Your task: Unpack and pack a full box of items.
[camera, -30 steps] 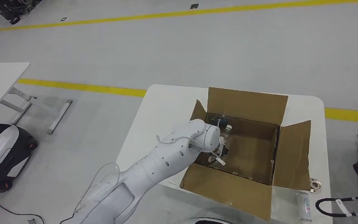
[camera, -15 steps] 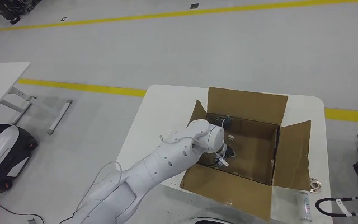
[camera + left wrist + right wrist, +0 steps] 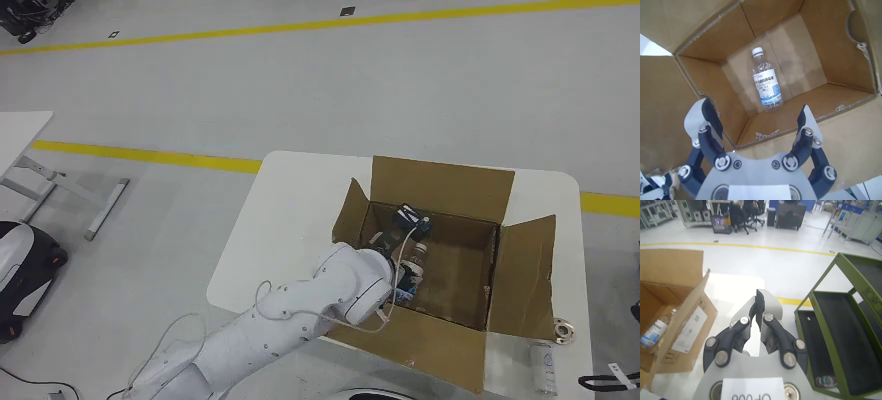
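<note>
Left wrist view: my left gripper (image 3: 755,105), fingers apart, above the box (image 3: 838,47).
Bottle (image 3: 765,83) lies on the box floor beyond the fingertips, untouched; right gripper (image 3: 758,298) pressed together.

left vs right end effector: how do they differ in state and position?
Jaws: the left end effector is open wide; the right end effector is shut, pads together.
Place: the left one faces down into the cardboard box, at the bottle on its floor; the right one is outside the box, over the table beside a green cart.
Shared: both hold nothing and have the same two-finger build.
</note>
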